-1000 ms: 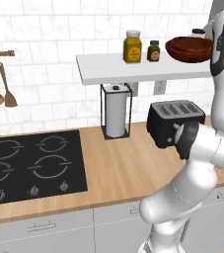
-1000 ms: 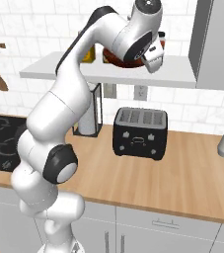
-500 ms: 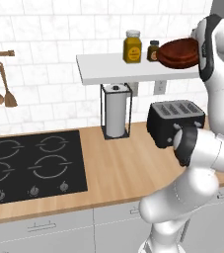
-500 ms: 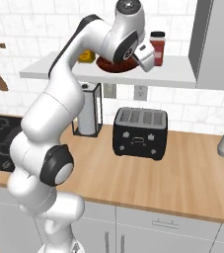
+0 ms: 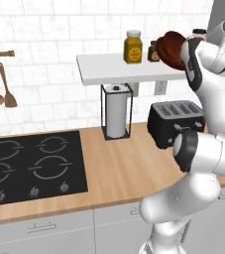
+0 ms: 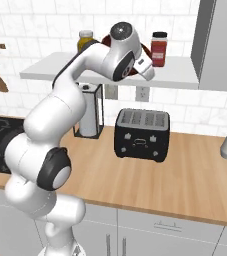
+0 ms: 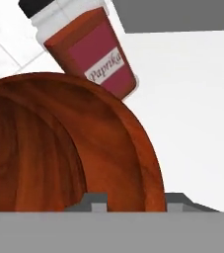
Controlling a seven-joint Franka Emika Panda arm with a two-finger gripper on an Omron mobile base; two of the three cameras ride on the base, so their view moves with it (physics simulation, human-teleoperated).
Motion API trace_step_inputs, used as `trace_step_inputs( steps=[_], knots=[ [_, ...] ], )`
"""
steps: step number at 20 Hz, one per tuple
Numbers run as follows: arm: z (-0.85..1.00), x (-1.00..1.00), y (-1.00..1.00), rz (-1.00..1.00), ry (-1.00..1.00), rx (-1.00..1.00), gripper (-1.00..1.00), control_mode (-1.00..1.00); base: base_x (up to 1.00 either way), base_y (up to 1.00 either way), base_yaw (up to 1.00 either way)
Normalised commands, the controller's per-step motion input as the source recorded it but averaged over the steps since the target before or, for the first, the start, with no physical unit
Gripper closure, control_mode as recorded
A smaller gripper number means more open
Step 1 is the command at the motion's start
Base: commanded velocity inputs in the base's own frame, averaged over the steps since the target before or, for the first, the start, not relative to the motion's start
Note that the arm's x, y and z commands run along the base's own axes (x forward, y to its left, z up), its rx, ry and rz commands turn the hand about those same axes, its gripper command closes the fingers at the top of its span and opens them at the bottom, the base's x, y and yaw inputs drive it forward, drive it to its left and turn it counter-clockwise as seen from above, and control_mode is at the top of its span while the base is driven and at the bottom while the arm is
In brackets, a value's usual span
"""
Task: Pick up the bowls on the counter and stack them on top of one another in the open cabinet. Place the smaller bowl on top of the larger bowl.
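Nearest to us, the counter (image 5: 115,174) is running along the front. The black hob (image 5: 32,166) is sitting in its left part, reaching close to the front edge. Further in, toward the back edge, the black toaster (image 5: 176,121) is standing right of the middle. The paper towel holder (image 5: 116,111) is standing upright just to its left, against the tiled wall.

Above them, we are looking at the white shelf (image 5: 109,69), the open cabinet. The arm is reaching up to the right part of it. There the reddish-brown bowl (image 5: 169,47) is sitting tilted, with one side raised high, just beside the hand. We cannot tell whether its low side is resting on the shelf, or which of the two bowls it is.

In the hand view, the gripper (image 7: 135,203) is straddling the bowl's rim. One fingertip (image 7: 94,201) is sitting inside the bowl and the other outside the wall. We cannot tell whether the fingers are pressing on the wall or standing free of it.

Just past the bowl, the paprika jar (image 7: 91,49) is standing toward the back edge of the shelf, very close to the rim. On the bowl's other side, a small dark jar (image 5: 153,51) and then a yellow jar (image 5: 133,47) are standing near the middle of the shelf.

Furthest off, wooden spoons (image 5: 2,84) are hanging on the wall at the left.
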Motion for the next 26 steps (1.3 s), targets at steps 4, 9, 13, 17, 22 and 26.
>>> trace_step_inputs(
  steps=[4,9,13,17,22,26],
  knots=[
    [0.05,0.32,0.15,0.00,0.00,-0.03,-1.00,-1.00,0.00,0.00,0.00],
    [0.62,-0.02,0.02,0.00,-0.05,0.00,-1.00,-1.00,0.00,0.00,0.00],
    [0.77,-0.21,0.02,0.00,-0.09,0.00,-1.00,-1.00,0.00,0.00,0.00],
    [0.32,-0.46,0.00,0.00,-0.08,-0.01,-1.00,-1.00,0.00,0.00,0.00],
    [0.00,-0.34,0.10,0.00,-0.08,-0.05,-1.00,-1.00,0.00,0.00,0.00],
    [0.02,-0.59,0.07,0.00,-0.09,-0.02,-1.00,-1.00,0.00,0.00,0.00]
  ],
)
